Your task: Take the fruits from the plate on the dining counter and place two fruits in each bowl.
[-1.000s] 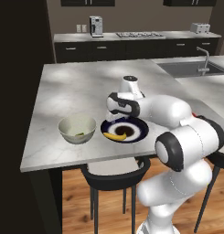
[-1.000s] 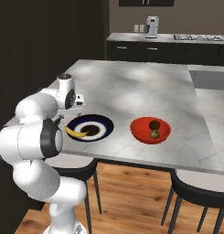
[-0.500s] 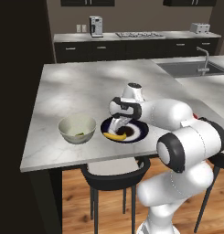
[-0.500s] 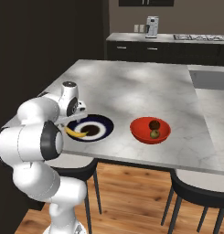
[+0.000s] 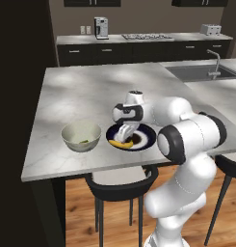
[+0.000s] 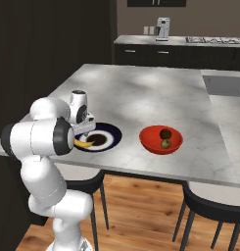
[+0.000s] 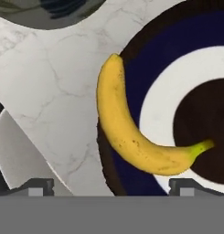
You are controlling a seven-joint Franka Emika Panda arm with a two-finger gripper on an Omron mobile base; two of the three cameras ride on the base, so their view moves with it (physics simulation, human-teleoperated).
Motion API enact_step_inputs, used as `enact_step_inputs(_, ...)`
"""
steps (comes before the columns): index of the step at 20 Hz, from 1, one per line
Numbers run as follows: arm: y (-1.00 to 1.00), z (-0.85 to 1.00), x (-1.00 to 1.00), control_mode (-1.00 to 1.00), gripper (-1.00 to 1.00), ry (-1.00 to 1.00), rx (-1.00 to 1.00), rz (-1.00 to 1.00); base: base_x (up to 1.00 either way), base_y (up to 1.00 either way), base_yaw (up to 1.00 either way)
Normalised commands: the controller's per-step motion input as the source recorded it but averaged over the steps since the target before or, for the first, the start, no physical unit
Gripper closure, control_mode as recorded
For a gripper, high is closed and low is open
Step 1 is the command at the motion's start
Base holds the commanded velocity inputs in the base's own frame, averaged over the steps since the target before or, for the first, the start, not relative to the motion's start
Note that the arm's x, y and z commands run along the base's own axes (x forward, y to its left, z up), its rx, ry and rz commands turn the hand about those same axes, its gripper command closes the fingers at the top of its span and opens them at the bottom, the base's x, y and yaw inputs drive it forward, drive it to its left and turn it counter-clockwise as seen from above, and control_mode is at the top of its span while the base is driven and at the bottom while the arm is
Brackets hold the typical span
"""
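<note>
You're on the last pick: gripper (image 5: 123, 134) hangs low over the banana (image 7: 131, 132), fingers spread wide and empty. Banana lies on the plate's (image 5: 147, 140) rim nearest the surface (image 5: 81, 91) edge. Red bowl (image 6: 150, 143) holds two fruits already, so it likely goes to the pale bowl (image 5: 81, 136), just beside the plate. Next: drop straight, straddle the banana's middle, close. Open room all round.

The banana (image 7: 127, 137) is yellow with small brown flecks and a greenish stem. The plate (image 7: 177, 50) has a navy rim, white ring and dark centre. The desk (image 5: 85, 91) is pale grey-white marble. One bowl (image 6: 160, 139) is red, the other (image 5: 81, 135) pale grey-white.
</note>
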Motion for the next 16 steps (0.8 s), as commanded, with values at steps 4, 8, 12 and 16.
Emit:
enact_step_inputs(4,0.00,-0.30,0.05,-1.00,-1.00,0.00,0.00,0.11,0.00,0.00,0.00)
enact_step_inputs(8,0.00,-0.29,0.00,-1.00,-1.00,0.00,-0.03,0.14,0.00,0.00,0.00)
enact_step_inputs(12,0.00,-0.26,0.00,-1.00,-1.00,0.00,-0.05,0.12,0.00,0.00,0.00)
enact_step_inputs(16,0.00,-0.29,0.15,-1.00,-1.00,0.00,-0.08,0.02,0.00,0.00,0.00)
